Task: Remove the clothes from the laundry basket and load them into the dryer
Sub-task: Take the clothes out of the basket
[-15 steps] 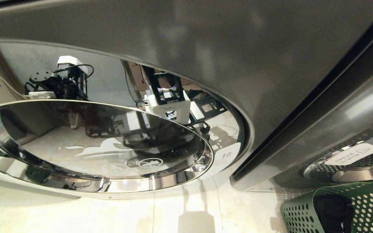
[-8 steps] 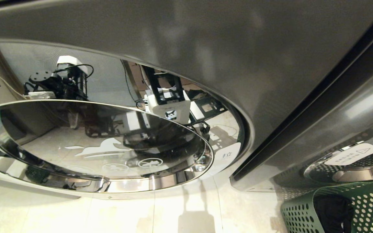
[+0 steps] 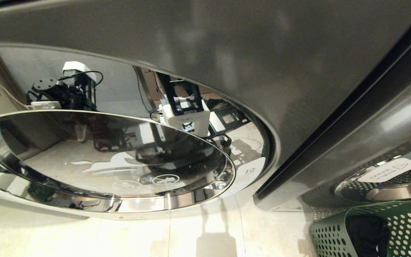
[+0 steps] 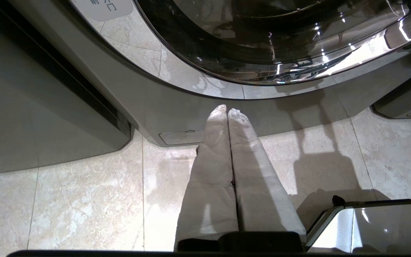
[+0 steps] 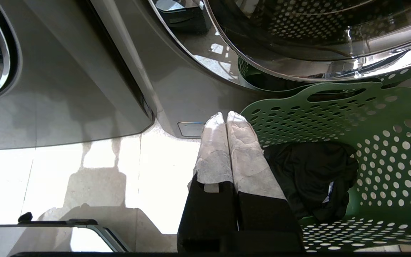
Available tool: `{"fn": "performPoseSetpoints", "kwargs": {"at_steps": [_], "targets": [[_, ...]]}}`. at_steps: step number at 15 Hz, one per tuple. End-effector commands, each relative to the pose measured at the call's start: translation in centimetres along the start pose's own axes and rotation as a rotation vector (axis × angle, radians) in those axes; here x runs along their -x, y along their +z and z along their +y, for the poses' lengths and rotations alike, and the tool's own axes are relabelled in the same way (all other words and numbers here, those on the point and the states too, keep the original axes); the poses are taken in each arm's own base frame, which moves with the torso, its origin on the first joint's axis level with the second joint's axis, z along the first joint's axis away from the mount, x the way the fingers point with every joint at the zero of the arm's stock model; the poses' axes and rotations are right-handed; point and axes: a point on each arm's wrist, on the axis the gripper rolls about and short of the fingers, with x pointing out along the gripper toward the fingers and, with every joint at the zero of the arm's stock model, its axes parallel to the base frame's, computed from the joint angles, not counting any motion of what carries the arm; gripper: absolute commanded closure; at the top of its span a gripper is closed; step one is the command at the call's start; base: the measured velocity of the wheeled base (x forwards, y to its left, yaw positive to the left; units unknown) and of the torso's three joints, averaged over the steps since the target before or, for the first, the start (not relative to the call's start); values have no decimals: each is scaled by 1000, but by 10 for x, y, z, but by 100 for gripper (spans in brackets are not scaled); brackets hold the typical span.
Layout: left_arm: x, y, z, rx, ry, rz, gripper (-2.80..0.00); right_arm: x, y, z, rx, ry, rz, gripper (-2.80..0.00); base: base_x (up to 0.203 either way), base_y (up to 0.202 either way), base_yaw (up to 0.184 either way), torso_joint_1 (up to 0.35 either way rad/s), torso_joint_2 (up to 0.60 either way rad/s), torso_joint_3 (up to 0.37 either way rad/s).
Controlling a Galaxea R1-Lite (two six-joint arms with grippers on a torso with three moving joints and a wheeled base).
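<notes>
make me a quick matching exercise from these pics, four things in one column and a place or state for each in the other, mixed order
Things:
1. black fabric clothes
2. dark green perforated plastic laundry basket
3. right gripper
4. left gripper

Places or states:
A. shut, beside the basket's rim
B. lying inside the basket
C. on the tiled floor in front of a chrome-rimmed machine door
D. shut, above bare floor tiles with no basket near

Pairs: 1-B, 2-C, 3-A, 4-D

Laundry room: grey front-loading machines [image 3: 227, 53] side by side on tiled floor [image 3: 205, 235].
</notes>
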Motion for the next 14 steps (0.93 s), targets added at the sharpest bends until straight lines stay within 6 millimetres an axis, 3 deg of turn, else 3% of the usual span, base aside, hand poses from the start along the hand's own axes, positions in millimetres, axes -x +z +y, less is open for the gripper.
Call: {"fn": "performPoseSetpoints", "kwargs": {"at_steps": [1,8,10,12,14], "targets": [[0,0,0,-1,0,0,0,0,0,0,-1,0,0,0,0,0,0,0,0,0],[0,0,0,2,0,-2,0,1,2,0,9,-2,-10,0,0,0,0,0,0,0],[0,0,0,14,3,-2,0,10,33,0,48,-18,-86,0,0,0,0,0,0,0],[0,1,0,45,9,-3,0,21,79,-1,40,-109,-73,0,0,0,0,0,0,0],[0,0,1,68,22,-2,0,0,107,-2,-54,-204,102,0,0,0,0,0,0,0]]}}
